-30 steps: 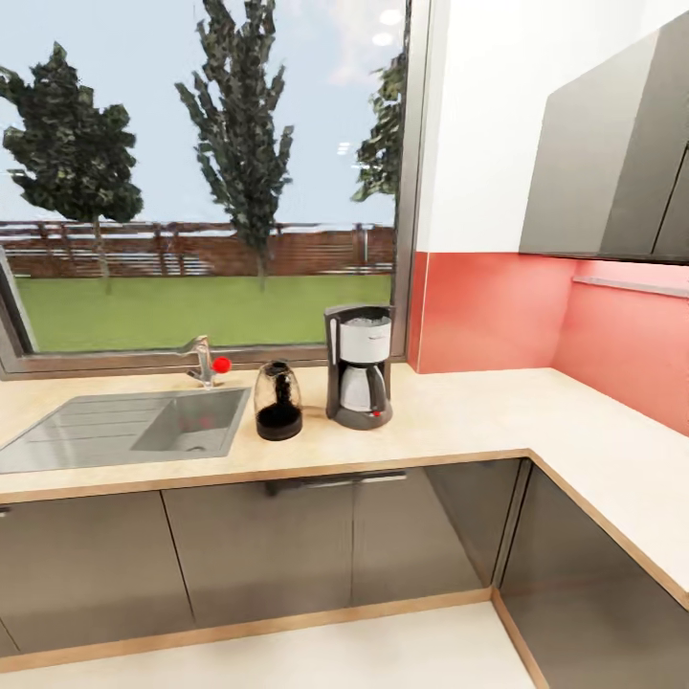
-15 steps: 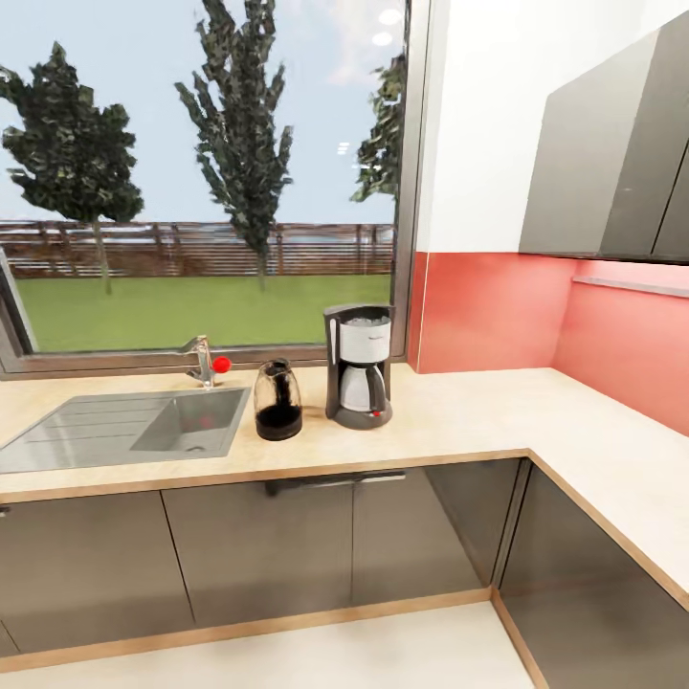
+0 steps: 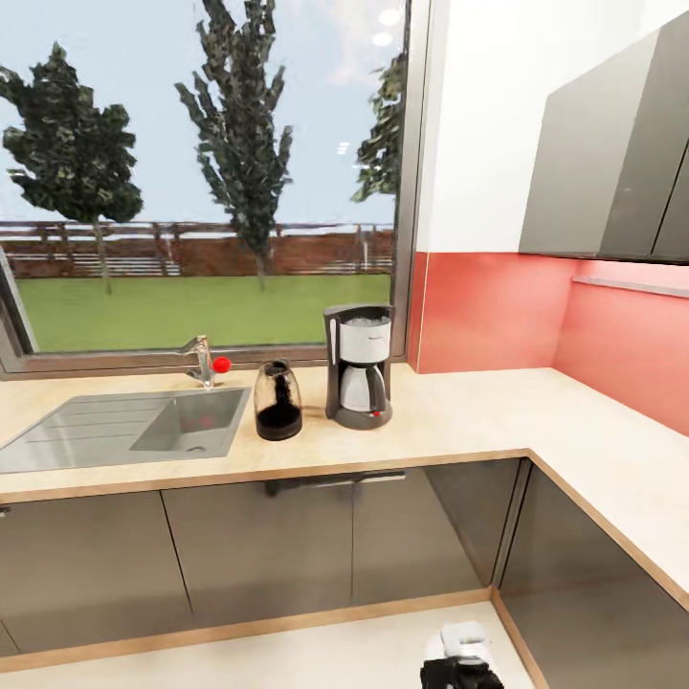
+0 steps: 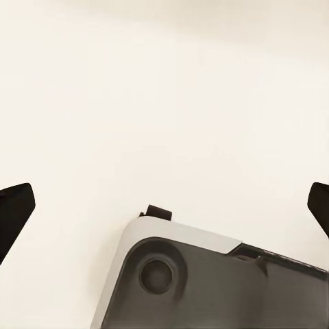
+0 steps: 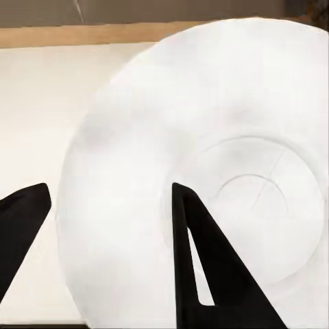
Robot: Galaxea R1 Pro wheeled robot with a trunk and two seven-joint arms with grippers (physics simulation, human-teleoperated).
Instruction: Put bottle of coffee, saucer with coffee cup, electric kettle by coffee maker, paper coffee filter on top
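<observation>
The coffee maker (image 3: 359, 378) stands on the kitchen countertop (image 3: 450, 421) by the window corner. The electric kettle (image 3: 278, 402) is just to its left, a small gap apart. The round white saucer (image 5: 205, 171) hangs over the pale floor, and my right gripper (image 5: 110, 188) is shut on its rim, one finger across its face. That right gripper (image 3: 459, 673) also peeks in at the head view's bottom edge. My left gripper (image 4: 164, 205) is open and holds nothing. The bottle of coffee, kitchen shelf, paper coffee filter and coffee cup are out of view.
A steel sink (image 3: 124, 426) with a faucet (image 3: 203, 362) sits left of the kettle. The counter turns a corner and runs along the right wall (image 3: 622, 469) under grey wall cabinets (image 3: 612, 163). Glossy grey cabinet fronts (image 3: 287, 555) stand below, with pale floor in front.
My right gripper has risen into the bottom edge of the head view. The coffee maker and kettle have not moved.
</observation>
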